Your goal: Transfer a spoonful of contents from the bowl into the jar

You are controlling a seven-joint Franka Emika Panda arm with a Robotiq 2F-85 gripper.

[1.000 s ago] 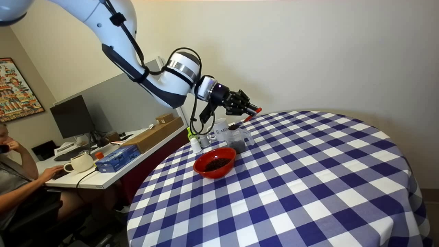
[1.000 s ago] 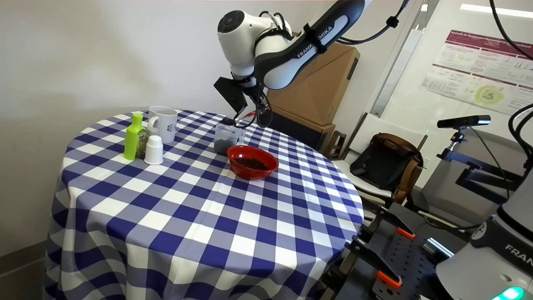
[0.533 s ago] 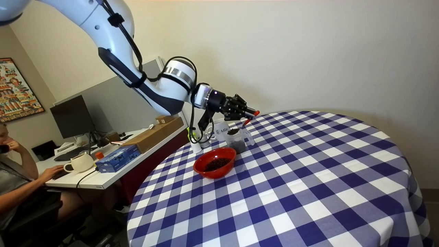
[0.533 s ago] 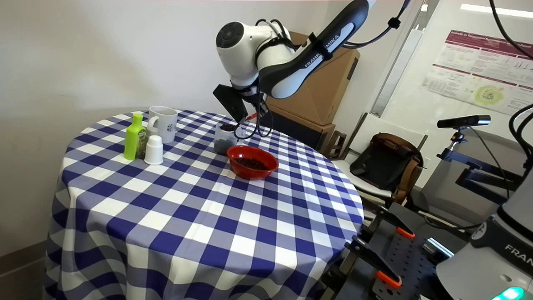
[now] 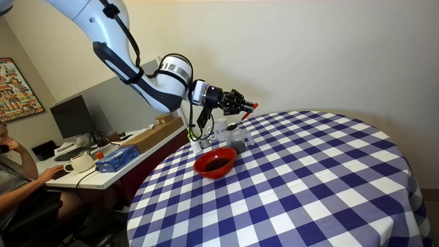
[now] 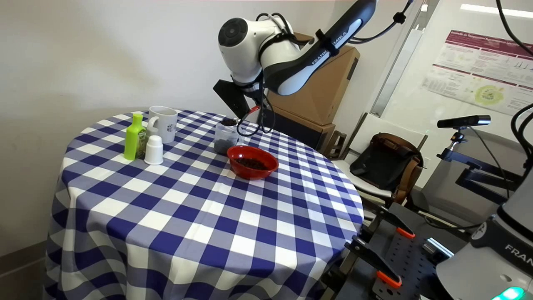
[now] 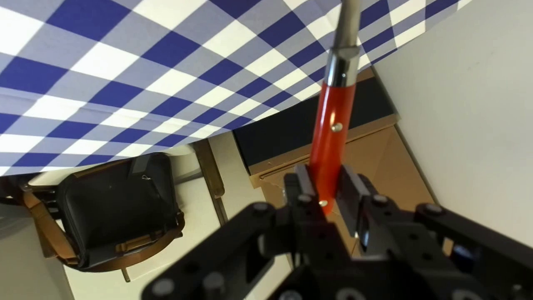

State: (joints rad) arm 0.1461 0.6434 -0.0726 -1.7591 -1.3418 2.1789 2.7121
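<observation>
My gripper (image 7: 326,183) is shut on the red handle of a spoon (image 7: 332,129) in the wrist view, where the spoon's head is out of frame. In an exterior view the red handle (image 5: 247,115) slants down from my gripper (image 5: 252,107), and a dark heap (image 5: 232,127) sits at the spoon's lower end, over the jar's mouth. The clear jar (image 5: 236,145), dark grey in its lower part, stands upright on the table just behind the bowl. Dark, grainy contents lie in the red bowl (image 6: 252,174). Cables partly cover the spoon in an exterior view.
A white mug (image 6: 165,127), a green bottle (image 6: 132,139) and a white shaker (image 6: 154,152) stand near the jar on the checked round table (image 6: 208,233). A wall rises behind. Cardboard boxes (image 6: 306,89) and a chair with a dark bag (image 6: 383,162) are beyond the table.
My gripper and the spoon have dipped toward the jar, then risen again, shifting slightly left in an exterior view. The dark heap still shows on the spoon. Bowl and jar have not moved.
</observation>
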